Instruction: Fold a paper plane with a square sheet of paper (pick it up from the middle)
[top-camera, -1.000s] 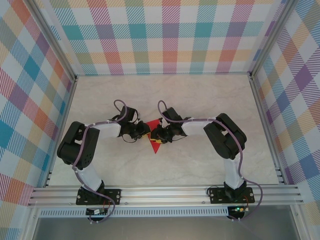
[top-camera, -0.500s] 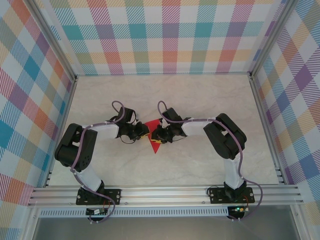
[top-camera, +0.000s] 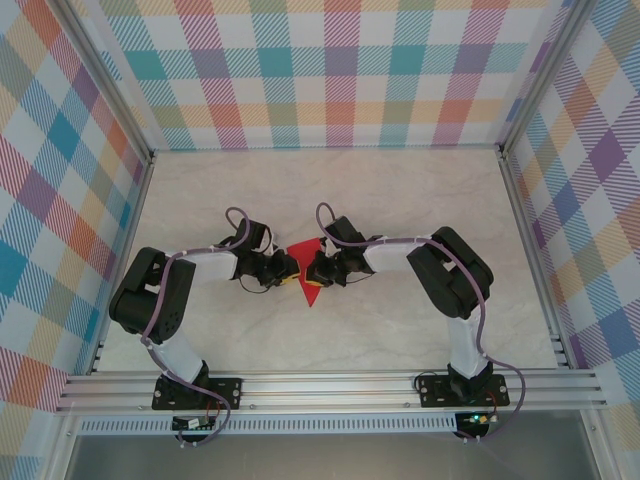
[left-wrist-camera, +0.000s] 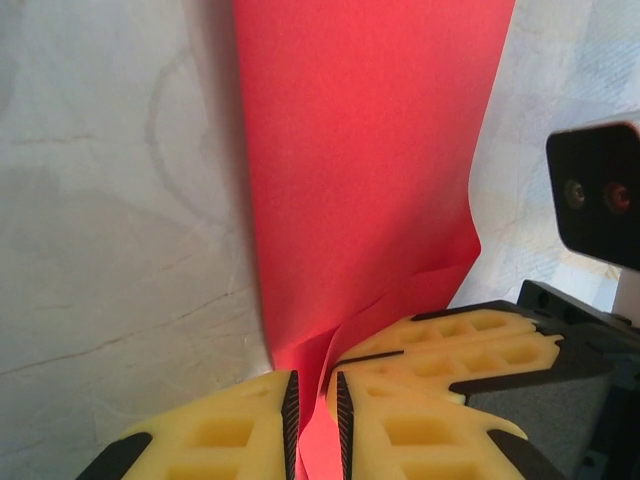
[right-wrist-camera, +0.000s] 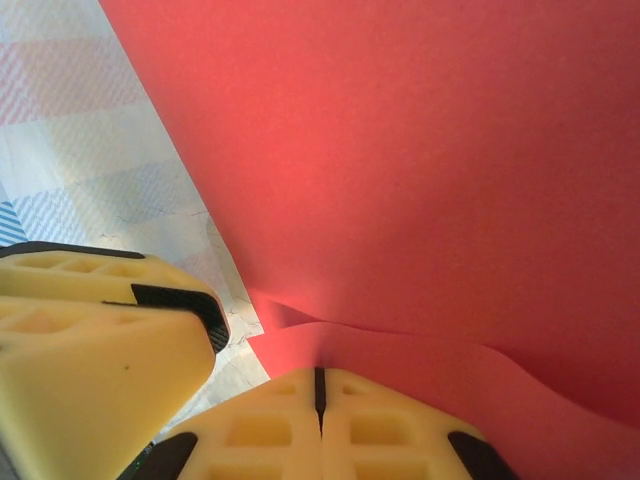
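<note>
Red paper meets yellow fingers at the middle of a pale marbled table (top-camera: 420, 200), where two black robot arms reach inward toward each other from the near edge. The square sheet of paper (top-camera: 311, 292), partly folded and showing as a narrow pointed shape from above, lies between the two grippers, raised where the right one pinches it. Seen from its own wrist, the left gripper (left-wrist-camera: 316, 400) is partly open around the sheet (left-wrist-camera: 370, 150), a thin layer of red running down through the narrow slit between its ribbed black pads while the rest of the paper stretches away over the tabletop. The right gripper (right-wrist-camera: 320, 385) has its fingers pressed fully together, tips pinching a rippled lower flap of the sheet (right-wrist-camera: 420, 150). From overhead, the left gripper (top-camera: 291, 272) and the right gripper (top-camera: 308, 270) sit almost touching, fingertip to fingertip, against a backdrop of pastel plaid walls (top-camera: 330, 70).
</note>
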